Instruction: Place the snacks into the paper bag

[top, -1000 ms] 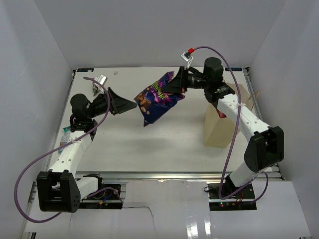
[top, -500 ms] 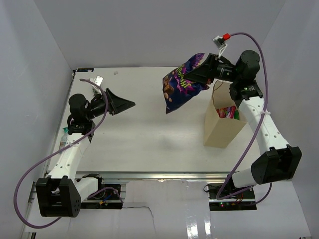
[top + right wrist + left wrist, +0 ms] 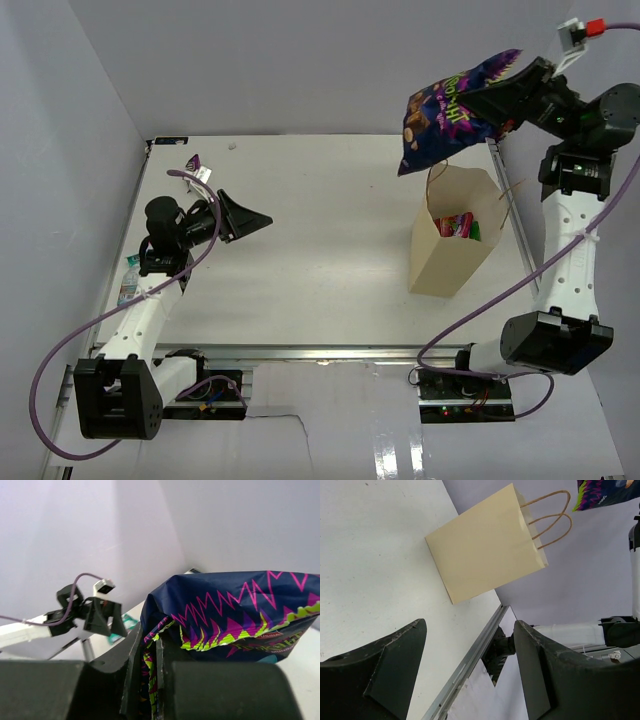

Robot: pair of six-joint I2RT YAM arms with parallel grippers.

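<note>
One purple bag (image 3: 450, 115), clenched in the right jaws, has swung up over the paper bag (image 3: 440, 265); left jaws gape empty. Release likely next.

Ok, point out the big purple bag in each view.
Top external: big purple bag upper right, above the paper bag.
Left wrist: big purple bag in top right corner.
Right wrist: big purple bag centre right, in the right gripper.
Shared landmark: paper bag, top and left wrist only.
</note>
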